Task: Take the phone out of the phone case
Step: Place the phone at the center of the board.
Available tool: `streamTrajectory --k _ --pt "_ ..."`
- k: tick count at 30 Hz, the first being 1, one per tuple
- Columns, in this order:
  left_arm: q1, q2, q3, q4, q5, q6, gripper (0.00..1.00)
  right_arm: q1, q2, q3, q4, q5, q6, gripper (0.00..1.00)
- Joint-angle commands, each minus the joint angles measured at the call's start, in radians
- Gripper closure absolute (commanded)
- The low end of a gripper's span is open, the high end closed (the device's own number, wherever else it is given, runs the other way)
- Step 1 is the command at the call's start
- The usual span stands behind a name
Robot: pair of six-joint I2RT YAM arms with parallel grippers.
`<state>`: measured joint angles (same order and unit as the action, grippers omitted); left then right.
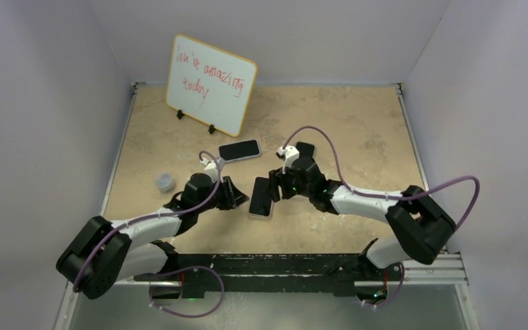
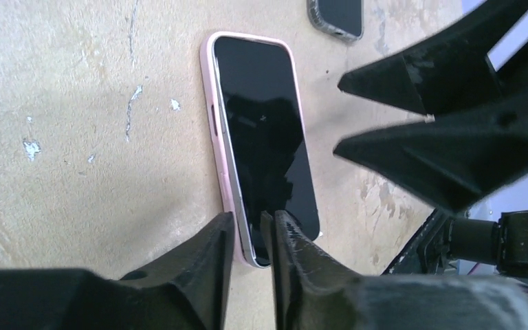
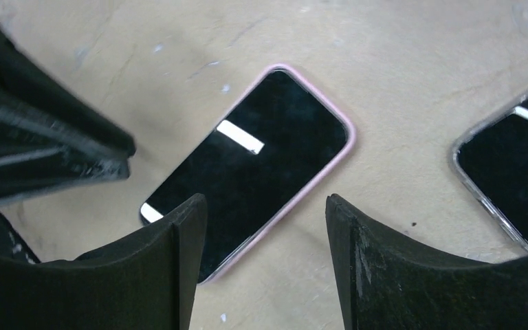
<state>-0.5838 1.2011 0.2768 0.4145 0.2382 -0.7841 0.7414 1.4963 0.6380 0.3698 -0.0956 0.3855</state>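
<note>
The phone (image 1: pixel 262 198) lies face up on the table in a pink phone case (image 2: pixel 211 89), its black screen (image 2: pixel 265 124) showing between my two grippers. My left gripper (image 2: pixel 251 223) is closed to a narrow gap above the table beside the phone's left side, touching neither case nor screen. There the phone's silver rim stands slightly proud of the case. My right gripper (image 3: pixel 265 206) hangs open just above the phone's far end (image 3: pixel 247 172), holding nothing. In the top view the left gripper (image 1: pixel 242 196) and right gripper (image 1: pixel 273 184) flank the phone.
A second phone (image 1: pixel 239 149) lies farther back, seen in a clear case at the right wrist view's edge (image 3: pixel 509 172). A whiteboard (image 1: pixel 210 84) stands at the back left. A small grey cap (image 1: pixel 166 181) sits at the left. A dark object (image 1: pixel 305 149) lies behind the right gripper.
</note>
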Motion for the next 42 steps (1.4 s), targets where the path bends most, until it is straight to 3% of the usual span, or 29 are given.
streamTrajectory --k 1,10,18,27,36,42 --pt "0.000 -0.084 0.028 -0.046 -0.034 0.010 0.75 0.106 -0.091 0.034 -0.110 0.109 -0.201 0.34" --pt "0.000 -0.146 -0.044 -0.098 -0.002 -0.008 0.79 0.280 -0.056 0.116 -0.210 0.193 -0.352 0.32" --pt "0.000 -0.163 -0.094 -0.082 0.010 -0.034 1.00 0.352 0.026 0.184 -0.256 0.266 -0.381 0.30" --pt "0.000 -0.163 -0.129 -0.059 0.023 -0.073 1.00 0.411 0.087 0.265 -0.346 0.282 -0.500 0.29" --pt "0.000 -0.135 -0.154 -0.002 0.031 -0.105 1.00 0.446 0.177 0.329 -0.367 0.397 -0.561 0.30" --pt "0.000 -0.093 -0.168 0.063 0.045 -0.127 1.00 0.445 0.208 0.323 -0.364 0.475 -0.567 0.37"
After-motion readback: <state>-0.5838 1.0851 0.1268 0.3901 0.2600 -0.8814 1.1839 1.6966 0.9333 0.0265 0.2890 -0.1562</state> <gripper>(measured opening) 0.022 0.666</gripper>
